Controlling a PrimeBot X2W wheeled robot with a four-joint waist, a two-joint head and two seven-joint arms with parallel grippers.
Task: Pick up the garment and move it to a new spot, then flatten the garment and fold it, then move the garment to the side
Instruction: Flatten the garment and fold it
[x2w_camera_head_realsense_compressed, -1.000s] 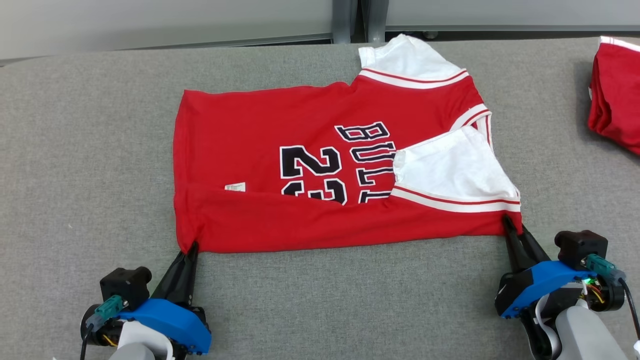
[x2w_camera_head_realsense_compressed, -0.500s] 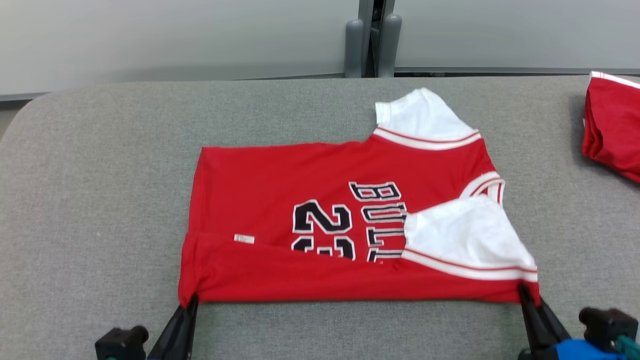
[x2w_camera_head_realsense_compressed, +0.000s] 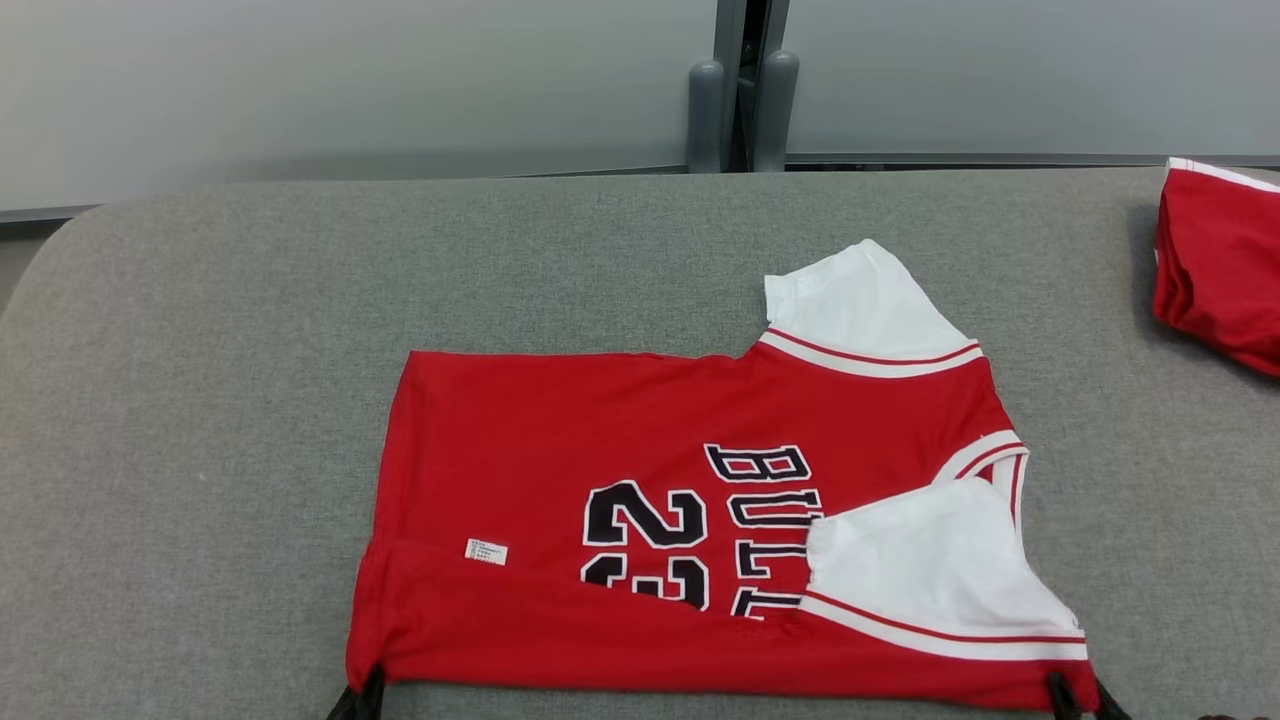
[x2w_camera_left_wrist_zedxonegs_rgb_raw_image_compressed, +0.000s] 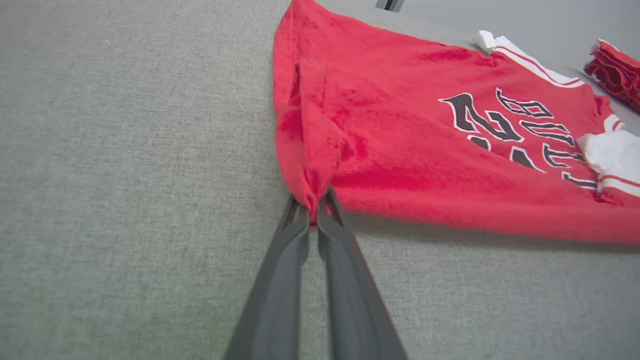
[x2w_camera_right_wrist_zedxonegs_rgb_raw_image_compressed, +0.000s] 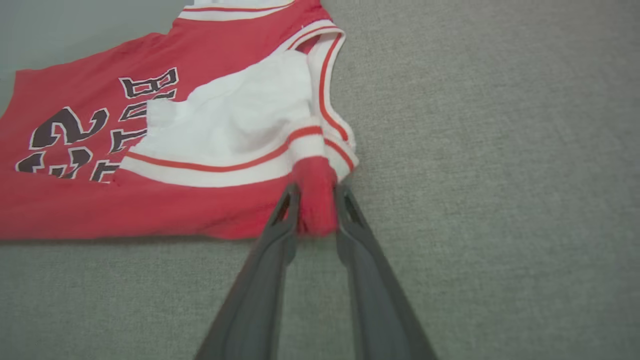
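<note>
The garment (x2w_camera_head_realsense_compressed: 650, 430), a red jersey with white sleeves and black "23" lettering, lies flat on the grey padded table (x2w_camera_head_realsense_compressed: 200, 400). Its near long edge is folded over the front. My left gripper (x2w_camera_head_realsense_compressed: 362, 695) is shut on the near hem corner; the left wrist view shows the fingers (x2w_camera_left_wrist_zedxonegs_rgb_raw_image_compressed: 313, 200) pinched tight on the red cloth (x2w_camera_left_wrist_zedxonegs_rgb_raw_image_compressed: 425, 140). My right gripper (x2w_camera_head_realsense_compressed: 1080, 692) is at the near shoulder corner. In the right wrist view its fingers (x2w_camera_right_wrist_zedxonegs_rgb_raw_image_compressed: 317, 192) stand parted, with the bunched corner of the garment (x2w_camera_right_wrist_zedxonegs_rgb_raw_image_compressed: 150, 200) still lying between them.
A second red garment (x2w_camera_head_realsense_compressed: 1215, 270) lies bunched at the table's far right edge, also seen as a red heap (x2w_camera_left_wrist_zedxonegs_rgb_raw_image_compressed: 615, 75). Two grey posts (x2w_camera_head_realsense_compressed: 740, 110) and a pale wall stand behind the table. Bare grey padding extends left of the jersey.
The head camera has tilted, and the grippers have dragged the jersey nearer over the table, so both sit lower in the picture. The right gripper's fingers have parted around the shoulder corner. The left grip is unchanged.
</note>
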